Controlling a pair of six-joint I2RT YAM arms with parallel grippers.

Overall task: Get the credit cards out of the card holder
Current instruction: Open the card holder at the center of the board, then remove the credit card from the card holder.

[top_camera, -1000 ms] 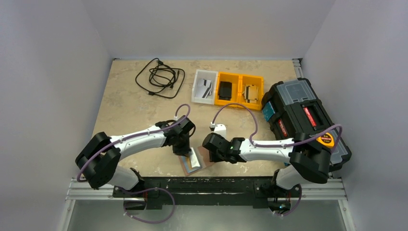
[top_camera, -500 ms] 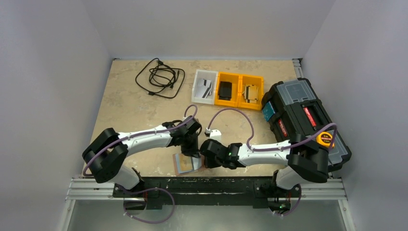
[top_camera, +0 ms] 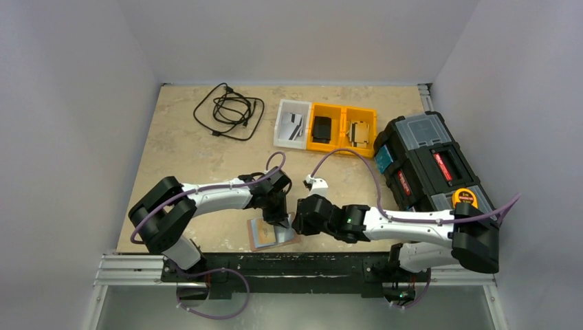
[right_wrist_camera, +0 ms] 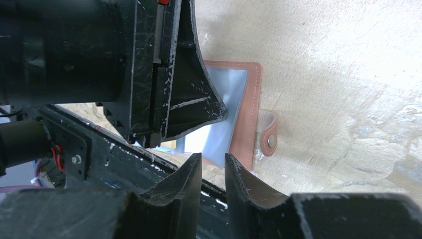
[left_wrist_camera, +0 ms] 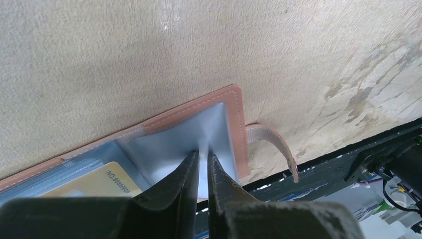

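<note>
Top external view: right gripper raised since earlier, nearly closed beside card holder; left gripper slightly open at its clear sleeve. Holder lies open at beige surface's near edge; white walls surround.

Both arms: white link shells, black joints, purple cable looped along each. Hands matte black, scuffed wedge fingers. Red wires and a screw on black bracket.

card holder: stitched matt leather, glossy clear sleeves | table: rough mottled stone
</note>
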